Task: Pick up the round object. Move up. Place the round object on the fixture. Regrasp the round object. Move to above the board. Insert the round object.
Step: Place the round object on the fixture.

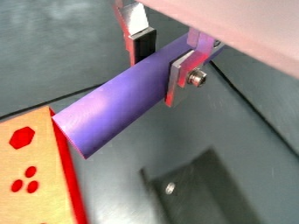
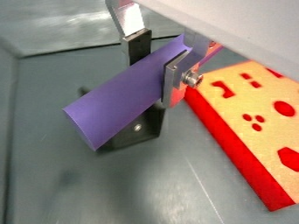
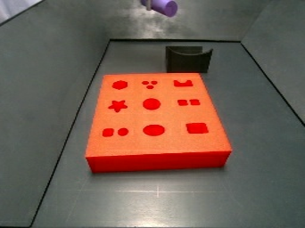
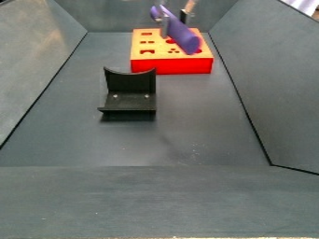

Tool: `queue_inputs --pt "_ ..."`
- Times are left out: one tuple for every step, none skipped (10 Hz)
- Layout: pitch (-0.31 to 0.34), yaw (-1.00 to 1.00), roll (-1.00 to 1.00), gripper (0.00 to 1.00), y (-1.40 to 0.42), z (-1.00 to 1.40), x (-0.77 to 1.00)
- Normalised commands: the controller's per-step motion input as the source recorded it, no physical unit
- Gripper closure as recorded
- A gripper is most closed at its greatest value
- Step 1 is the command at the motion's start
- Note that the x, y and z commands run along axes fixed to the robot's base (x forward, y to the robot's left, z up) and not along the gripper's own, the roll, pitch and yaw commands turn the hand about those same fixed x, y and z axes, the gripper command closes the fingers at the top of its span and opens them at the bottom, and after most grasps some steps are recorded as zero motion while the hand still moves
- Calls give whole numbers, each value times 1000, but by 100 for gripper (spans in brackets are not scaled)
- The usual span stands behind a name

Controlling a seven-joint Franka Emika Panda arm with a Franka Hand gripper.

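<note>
My gripper (image 1: 162,63) (image 2: 158,63) is shut on the round object (image 1: 111,109) (image 2: 111,105), a smooth purple peg clamped crosswise near one end between the silver fingers. It hangs high in the air, touching nothing. In the side views the peg (image 3: 163,6) (image 4: 181,33) shows near the top edge, with the gripper (image 4: 189,9) just above it. The dark fixture (image 3: 188,59) (image 4: 129,91) (image 2: 135,131) stands on the floor below, its notch empty. The red-orange board (image 3: 155,116) (image 4: 169,51) (image 2: 251,114) (image 1: 30,166) lies beside the fixture with its cut-outs unfilled.
Dark sloping walls (image 3: 71,80) (image 4: 56,56) enclose the grey floor on all sides. The fixture's base plate (image 1: 187,188) with a screw shows under the peg in a wrist view.
</note>
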Motion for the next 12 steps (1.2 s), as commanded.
queue_inputs --pt "-14 -1000 19 100 -344 -62 1000" --pt "-13 -1000 22 100 -308 -57 1000" --pt "-7 -1000 30 100 -250 -50 1000" --pt "4 -854 33 100 -217 -47 1000" --pt "19 -531 35 100 -167 -38 1000" --pt "30 -336 37 100 -126 -32 1000" --pt "-18 -64 -1000 100 407 277 716" --pt "-14 -40 -1000 100 429 284 649" --pt "13 -42 -1000 100 298 139 463" --pt "21 -44 -1000 100 195 69 410" --pt "38 -48 -1000 100 101 23 321" --pt "56 -54 -1000 100 84 16 250"
